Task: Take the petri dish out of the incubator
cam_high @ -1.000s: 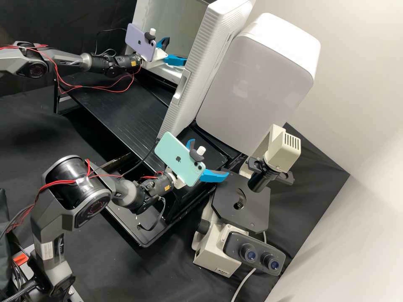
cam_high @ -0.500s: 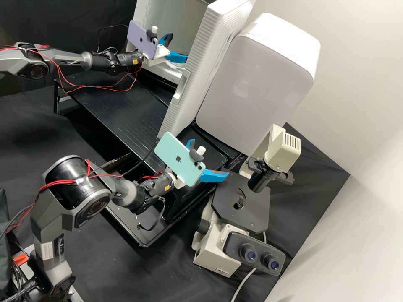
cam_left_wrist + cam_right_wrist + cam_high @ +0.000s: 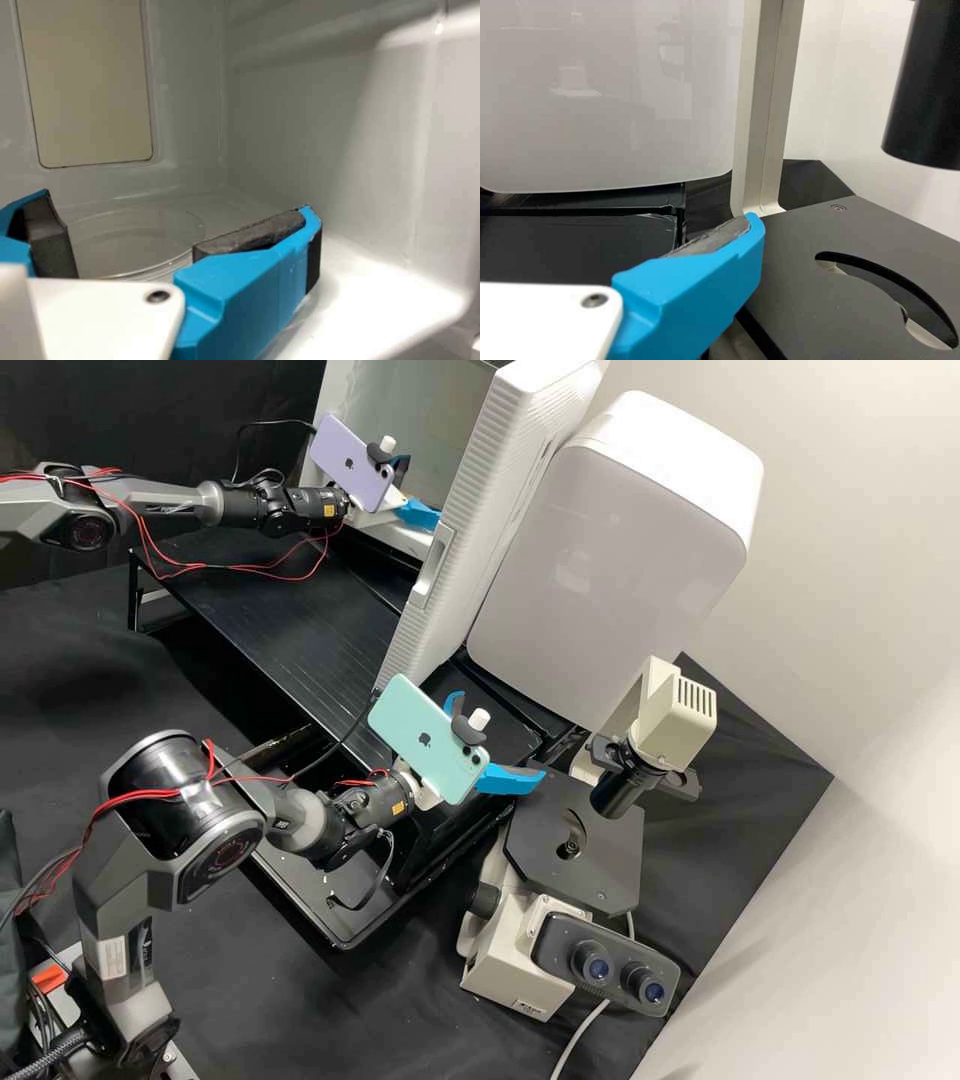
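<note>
Left gripper point(image 3: 172, 221): spread wide inside incubator point(image 3: 337, 135); we see its fingers flanking petri dish point(image 3: 127, 240).
Right gripper point(image 3: 497, 738): spread apart, empty, beside microscope stage point(image 3: 575, 840).

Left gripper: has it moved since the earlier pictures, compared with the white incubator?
Yes. In the high view the left gripper has gone a little farther into the open incubator.

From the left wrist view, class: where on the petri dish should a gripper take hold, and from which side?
Grip the petri dish by its low round side wall, across the widest part, coming in level through the open front of the incubator. It lies flat on the floor, and the left gripper straddles it, open.
</note>
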Motion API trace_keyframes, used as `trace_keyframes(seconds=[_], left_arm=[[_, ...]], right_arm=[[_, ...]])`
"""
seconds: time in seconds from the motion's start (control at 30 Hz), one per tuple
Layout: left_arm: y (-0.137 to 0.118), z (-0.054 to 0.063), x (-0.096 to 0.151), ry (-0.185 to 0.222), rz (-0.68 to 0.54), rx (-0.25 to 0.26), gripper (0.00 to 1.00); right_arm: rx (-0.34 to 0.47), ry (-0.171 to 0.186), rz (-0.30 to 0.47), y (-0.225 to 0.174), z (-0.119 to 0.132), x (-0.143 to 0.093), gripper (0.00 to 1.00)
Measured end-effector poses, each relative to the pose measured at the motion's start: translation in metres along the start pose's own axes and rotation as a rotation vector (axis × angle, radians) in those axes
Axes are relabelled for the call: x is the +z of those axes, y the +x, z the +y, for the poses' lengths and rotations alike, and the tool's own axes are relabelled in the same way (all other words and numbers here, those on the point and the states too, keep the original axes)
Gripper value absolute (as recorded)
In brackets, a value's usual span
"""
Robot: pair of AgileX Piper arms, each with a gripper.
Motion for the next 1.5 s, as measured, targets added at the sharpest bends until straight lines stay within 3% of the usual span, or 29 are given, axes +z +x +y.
trace_keyframes(seconds=[0.57,1.03,1.37,1.5], left_arm=[[-0.008,-0.003,-0.001,0.026,-0.03,-0.021,1.0],[-0.015,0.003,-0.003,0.043,-0.029,-0.066,1.0],[-0.015,0.003,-0.003,0.047,-0.023,-0.072,1.0],[-0.015,0.01,-0.004,0.044,0.004,-0.068,1.0]], right_arm=[[0.0,0.0,0.0,0.0,0.0,0.0,1.0],[0.0,0.0,0.0,0.0,0.0,0.0,1.0],[0.0,0.0,0.0,0.0,0.0,0.0,1.0],[0.0,0.0,0.0,0.0,0.0,0.0,1.0]])
